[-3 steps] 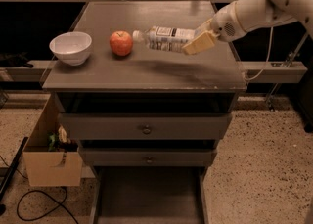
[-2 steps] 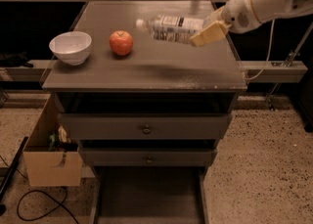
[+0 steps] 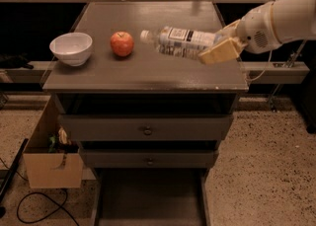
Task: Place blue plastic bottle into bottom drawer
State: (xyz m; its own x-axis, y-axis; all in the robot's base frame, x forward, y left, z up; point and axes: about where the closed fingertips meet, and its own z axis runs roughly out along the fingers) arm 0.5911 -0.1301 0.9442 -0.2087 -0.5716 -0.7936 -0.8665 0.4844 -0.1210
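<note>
Blue plastic bottle (image 3: 180, 42): clear, white cap, pale printed label; held nearly horizontal above the cabinet top, cap pointing left, base end clamped in the gripper (image 3: 217, 44) at right. Bottom drawer (image 3: 148, 198): lowest of three, pulled open toward the near side, flat floor bare.

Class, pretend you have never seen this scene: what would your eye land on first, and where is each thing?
First, the robot's hand at the right, shut on the blue plastic bottle, which it holds sideways over the cabinet top with the cap pointing left. Next, the red apple and the white bowl on the top's left side, and the bottom drawer standing open below.
</note>
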